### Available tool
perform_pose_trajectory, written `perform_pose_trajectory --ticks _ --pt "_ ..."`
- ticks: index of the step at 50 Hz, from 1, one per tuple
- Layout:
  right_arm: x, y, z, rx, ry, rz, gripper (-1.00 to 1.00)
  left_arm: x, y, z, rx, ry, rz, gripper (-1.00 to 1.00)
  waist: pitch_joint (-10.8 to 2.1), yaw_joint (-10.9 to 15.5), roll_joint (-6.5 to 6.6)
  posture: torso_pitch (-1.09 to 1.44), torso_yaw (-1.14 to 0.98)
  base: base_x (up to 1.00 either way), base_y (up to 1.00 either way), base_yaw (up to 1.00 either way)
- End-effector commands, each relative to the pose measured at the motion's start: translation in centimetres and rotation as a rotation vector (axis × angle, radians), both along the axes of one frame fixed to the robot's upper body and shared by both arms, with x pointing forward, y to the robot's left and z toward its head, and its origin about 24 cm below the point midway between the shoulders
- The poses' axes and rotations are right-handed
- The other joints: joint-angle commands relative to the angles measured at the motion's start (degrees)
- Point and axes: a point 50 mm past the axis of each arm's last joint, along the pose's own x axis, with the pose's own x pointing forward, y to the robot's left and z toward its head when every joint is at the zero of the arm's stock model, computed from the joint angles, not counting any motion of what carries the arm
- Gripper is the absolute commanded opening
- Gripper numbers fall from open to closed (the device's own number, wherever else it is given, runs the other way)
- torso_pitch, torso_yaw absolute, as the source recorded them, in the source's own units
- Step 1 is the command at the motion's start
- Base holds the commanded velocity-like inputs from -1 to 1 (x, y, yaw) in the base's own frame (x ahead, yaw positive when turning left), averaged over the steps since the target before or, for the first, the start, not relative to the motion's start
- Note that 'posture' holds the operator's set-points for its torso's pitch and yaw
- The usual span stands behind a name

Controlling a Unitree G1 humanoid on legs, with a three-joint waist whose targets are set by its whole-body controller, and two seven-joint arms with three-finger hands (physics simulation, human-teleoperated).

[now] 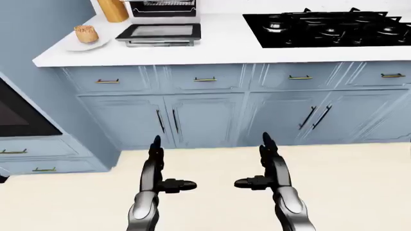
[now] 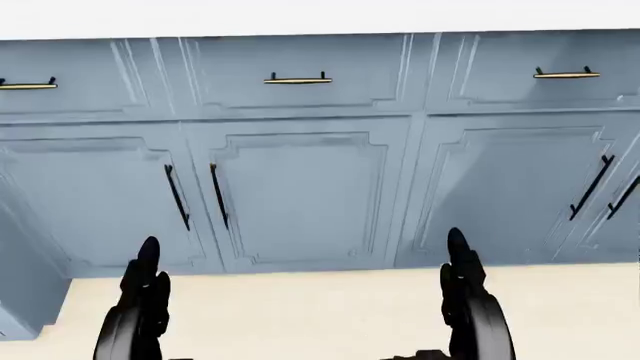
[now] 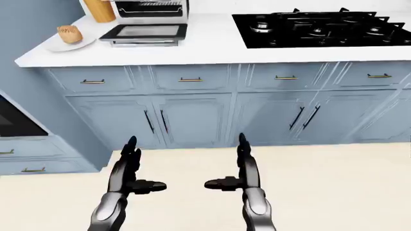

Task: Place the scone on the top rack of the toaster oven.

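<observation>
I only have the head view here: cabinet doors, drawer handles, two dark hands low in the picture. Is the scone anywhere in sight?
Observer: Yes. In the left-eye view the scone sits on a white plate at the counter's left end.
Operator: And the toaster oven?
Observer: Just right of the plate; the toaster oven has its door folded down flat onto the counter.
Operator: Anything else up there?
Observer: A black stove takes the counter's right part.
Operator: Are the hands holding anything?
Observer: No. The left hand and right hand are open and empty, low over the floor.
</observation>
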Motion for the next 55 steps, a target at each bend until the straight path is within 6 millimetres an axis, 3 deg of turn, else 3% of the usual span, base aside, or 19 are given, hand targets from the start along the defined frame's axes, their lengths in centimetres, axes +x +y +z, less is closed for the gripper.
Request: perform_pose_trajectory --ticks 1,3,5,7,8,17,23,24,27,30,32,35,41,45,48,49,51,53,55 --pt "1.1 0.2 5.6 -0.002 -0.223 0.02 1.0 0.9 0.0 3.6 0.026 -0.156 -0.023 1.0 -0.05 -0.1 -0.45 0.0 0.0 0.0 0.0 0.0" --pt "1.1 0.3 6.9 -0.008 -0.244 0.026 1.0 1.0 0.0 4.9 0.028 -0.176 -0.027 1.0 -3.76 0.6 -0.11 0.0 0.0 0.0 0.0 0.0" --pt "1.1 -0.1 7.6 -0.024 -0.261 0.012 1.0 1.1 0.0 5.3 0.043 -0.177 -0.025 1.0 -1.32 0.4 -0.36 0.0 0.0 0.0 0.0 0.0" --pt "0.9 -0.2 8.6 -0.029 -0.282 0.011 1.0 1.2 0.2 6.3 0.058 -0.187 -0.022 1.0 -3.87 0.5 -0.37 0.0 0.0 0.0 0.0 0.0" --pt "0.9 -0.1 8.9 -0.031 -0.286 0.011 1.0 1.2 0.2 6.6 0.059 -0.191 -0.023 1.0 -4.22 0.6 -0.39 0.0 0.0 0.0 0.0 0.0" --pt "1.7 0.0 16.4 -0.128 -0.421 0.028 1.0 3.3 0.6 15.2 0.117 -0.35 -0.035 1.0 -5.03 0.6 -0.24 0.0 0.0 0.0 0.0 0.0" --pt "1.8 0.0 19.5 -0.179 -0.473 0.031 1.0 4.4 1.8 18.5 0.154 -0.413 0.0 1.0 -5.15 0.5 -0.14 0.0 0.0 0.0 0.0 0.0" --pt "1.9 0.0 20.2 -0.181 -0.484 0.038 1.0 4.6 2.0 19.2 0.156 -0.424 0.008 1.0 -6.27 0.5 0.24 0.0 0.0 0.05 0.05 0.0" --pt "2.3 0.0 22.0 -0.196 -0.514 0.039 1.0 4.8 2.7 20.9 0.16 -0.454 0.025 1.0 -3.54 0.1 0.51 0.0 0.0 0.28 0.16 0.0" --pt "2.6 0.1 23.4 -0.205 -0.538 0.041 1.0 4.9 3.5 22.5 0.169 -0.482 0.044 1.0 -2.76 -0.2 1.67 0.0 0.0 0.35 0.18 0.0" --pt "2.8 -0.1 24.1 -0.214 -0.552 0.04 1.0 5.0 3.9 23.1 0.173 -0.493 0.057 1.0 -3.24 -0.6 4.74 0.0 0.0 0.34 0.18 0.0" --pt "2.7 -0.2 24.8 -0.217 -0.566 0.04 1.0 5.0 4.1 24.0 0.186 -0.508 0.064 1.0 -2.32 -0.8 4.49 0.0 0.0 0.35 0.19 0.0" --pt "2.4 -0.6 26.0 -0.22 -0.603 0.029 1.0 5.0 4.7 25.4 0.193 -0.531 0.079 1.0 -2.62 -0.1 2.55 0.0 0.0 0.35 0.18 0.0" --pt "1.8 -0.8 26.4 -0.225 -0.615 0.025 1.0 4.7 5.1 26.2 0.205 -0.544 0.094 1.0 -2.79 0.8 0.4 0.0 0.0 0.35 0.19 0.0" --pt "1.6 -0.7 26.6 -0.224 -0.623 0.027 1.0 4.4 5.5 26.4 0.205 -0.55 0.107 1.0 -3.55 1.2 -2.66 0.0 0.0 0.34 0.18 0.0" --pt "1.5 -0.7 26.8 -0.228 -0.627 0.026 1.0 4.4 5.7 26.4 0.202 -0.55 0.111 1.0 -2.78 0.6 -0.97 0.0 0.0 0.36 0.19 0.0" --pt "1.5 -0.7 26.8 -0.227 -0.629 0.025 1.0 4.3 5.9 26.4 0.21 -0.547 0.12 1.0 -1.9 0.6 -2.4 0.0 0.0 0.36 0.18 0.0" --pt "1.4 -0.6 26.8 -0.225 -0.63 0.029 1.0 4.1 5.9 26.5 0.204 -0.552 0.124 1.0 -2.73 0.3 -2.2 0.0 0.0 0.35 0.19 0.0" --pt "1.3 -0.5 26.9 -0.222 -0.635 0.03 1.0 4.1 5.9 26.5 0.202 -0.552 0.124 1.0 -2.47 0.1 -1.72 0.0 0.0 0.36 0.19 0.0"
